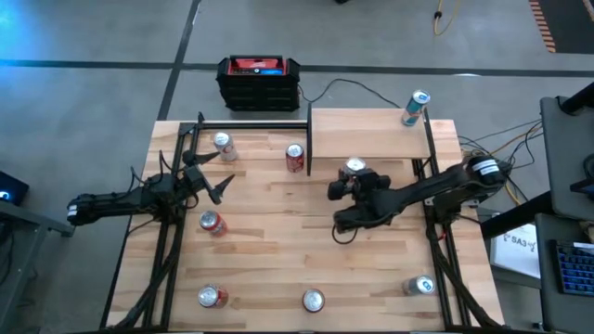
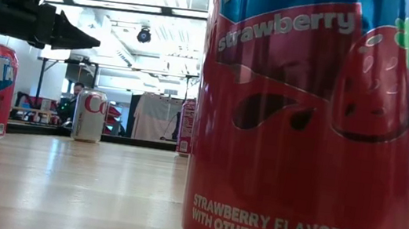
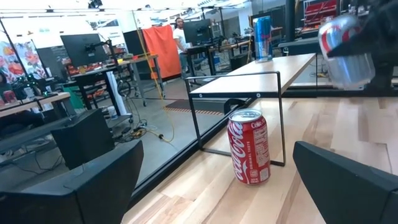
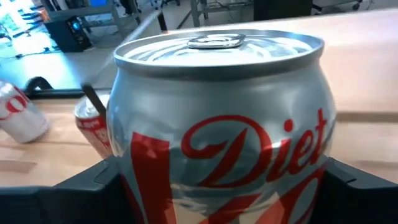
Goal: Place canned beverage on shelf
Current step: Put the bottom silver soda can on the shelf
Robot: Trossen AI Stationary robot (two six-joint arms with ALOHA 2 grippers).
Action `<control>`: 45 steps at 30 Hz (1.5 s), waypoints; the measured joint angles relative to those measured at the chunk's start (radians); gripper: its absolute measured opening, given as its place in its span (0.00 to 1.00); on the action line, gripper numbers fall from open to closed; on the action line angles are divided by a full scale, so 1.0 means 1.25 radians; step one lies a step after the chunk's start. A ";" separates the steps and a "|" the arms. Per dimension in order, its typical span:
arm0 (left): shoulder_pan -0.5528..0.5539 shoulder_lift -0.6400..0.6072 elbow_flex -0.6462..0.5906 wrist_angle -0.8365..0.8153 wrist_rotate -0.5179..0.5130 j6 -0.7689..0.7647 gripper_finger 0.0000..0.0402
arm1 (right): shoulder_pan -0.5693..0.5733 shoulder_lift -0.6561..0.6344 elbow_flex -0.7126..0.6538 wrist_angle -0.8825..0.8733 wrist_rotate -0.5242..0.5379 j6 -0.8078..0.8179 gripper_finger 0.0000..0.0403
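A silver Diet Coke can (image 4: 217, 124) is lifted above the table just in front of the shelf (image 1: 371, 133), with my right gripper (image 1: 355, 178) shut on it. The shelf is a pale board on thin black posts at the far right, and a blue can (image 1: 416, 109) stands on its far right corner. A red Coke can (image 1: 295, 158) stands on the table at the shelf's left end. My left gripper (image 1: 215, 181) waits open at the table's left, level, with nothing between its fingers. My right gripper pinches the Diet Coke can's side wall (image 4: 134, 180) between its two fingers (image 4: 93, 190), one on each side of the lower body. The fingers come from the table's right, slanting a little downward. The can is clear of the table and nearly upright, its top (image 1: 355, 167) up.
Several more cans stand on the table: a pale one (image 1: 223, 146) at far left, a red one (image 1: 213, 223) at left, three along the near edge, among them a strawberry soda can (image 2: 306, 128). A black-and-red box (image 1: 259, 82) sits on the floor beyond the far edge.
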 joint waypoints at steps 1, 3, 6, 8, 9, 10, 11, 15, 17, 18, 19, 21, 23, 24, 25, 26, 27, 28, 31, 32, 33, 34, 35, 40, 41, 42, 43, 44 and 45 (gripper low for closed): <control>0.000 0.000 0.000 0.001 0.000 0.000 0.99 | 0.000 -0.014 0.003 -0.007 0.001 -0.006 0.71; 0.000 0.000 0.000 0.000 0.000 0.000 0.99 | 0.002 -0.036 0.010 -0.030 0.011 -0.029 0.71; 0.000 0.000 0.000 0.000 0.000 0.000 0.99 | 0.002 -0.073 0.013 -0.045 0.047 -0.073 0.71; 0.000 0.000 0.000 0.000 0.000 0.000 0.99 | 0.001 -0.093 0.011 -0.047 0.083 -0.103 0.72; 0.000 0.000 0.000 0.000 0.000 0.000 0.99 | -0.001 -0.101 0.011 -0.055 0.103 -0.116 0.73; 0.000 0.000 0.000 0.000 0.000 0.000 0.99 | -0.004 -0.104 0.010 -0.064 0.120 -0.126 0.74; 0.000 0.000 0.000 0.000 0.000 0.000 0.99 | -0.010 -0.108 0.009 -0.070 0.138 -0.136 0.75; 0.000 0.000 0.000 0.000 0.000 0.000 0.99 | -0.053 -0.111 0.003 -0.084 0.165 -0.144 0.78; 0.000 0.000 0.000 0.001 0.000 0.000 0.99 | -0.087 -0.106 -0.005 -0.083 0.165 -0.135 0.78; 0.000 0.001 0.000 0.000 0.000 0.000 0.99 | -0.108 -0.102 -0.009 -0.084 0.165 -0.128 0.77; 0.000 0.001 0.000 0.000 0.000 0.000 0.99 | -0.129 -0.097 -0.013 -0.083 0.165 -0.115 0.76; 0.000 0.001 0.000 0.001 0.000 0.000 0.99 | -0.172 -0.085 -0.018 -0.083 0.165 -0.083 0.75; 0.000 0.000 0.000 0.000 0.000 0.000 0.99 | -0.214 -0.075 -0.018 -0.081 0.168 -0.062 0.74; 0.000 0.001 0.000 0.000 0.000 0.000 0.99 | -0.234 -0.070 -0.018 -0.080 0.170 -0.060 0.74; 0.000 0.001 0.000 0.000 0.000 0.000 0.99 | -0.253 -0.064 -0.018 -0.077 0.170 -0.063 0.75; 0.000 0.001 0.000 0.000 0.000 0.000 0.99 | -0.270 -0.060 -0.018 -0.076 0.171 -0.069 0.75; 0.000 0.001 0.000 0.000 0.000 0.000 0.99 | -0.287 -0.056 -0.018 -0.075 0.170 -0.075 0.76; 0.000 0.001 0.000 0.000 0.000 0.000 0.99 | -0.302 -0.051 -0.018 -0.075 0.170 -0.081 0.77; 0.000 0.001 0.000 0.000 0.000 0.000 0.99 | -0.343 -0.047 -0.018 -0.075 0.170 -0.087 0.77; 0.000 0.001 0.000 0.000 0.000 0.000 0.99 | -0.355 -0.047 -0.018 -0.073 0.170 -0.086 0.77; 0.000 0.001 0.000 0.000 0.000 0.000 0.99 | -0.365 -0.047 -0.018 -0.072 0.170 -0.086 0.77; 0.000 0.001 0.000 0.000 0.000 0.000 0.99 | -0.374 -0.047 -0.018 -0.072 0.170 -0.088 0.76; 0.000 0.001 0.000 0.000 0.000 0.000 0.99 | -0.382 -0.047 -0.018 -0.072 0.170 -0.095 0.76; 0.000 0.001 0.000 0.000 0.000 0.000 0.99 | -0.401 -0.049 -0.018 -0.056 0.170 -0.163 0.75; 0.000 0.001 0.000 0.000 0.000 0.000 0.99 | -0.402 -0.049 -0.018 -0.051 0.169 -0.175 0.75; 0.000 0.001 0.000 0.000 0.000 0.000 0.99 | -0.402 -0.050 -0.018 -0.048 0.168 -0.182 0.75; 0.000 0.001 0.000 0.000 0.000 0.000 0.99 | -0.402 -0.053 -0.018 -0.043 0.166 -0.190 0.75; 0.000 0.001 0.000 0.000 0.000 0.000 0.99 | -0.402 -0.055 -0.018 -0.035 0.164 -0.197 0.75; 0.000 0.001 0.000 0.000 0.000 0.000 0.99 | -0.402 -0.058 -0.018 -0.028 0.156 -0.202 0.75</control>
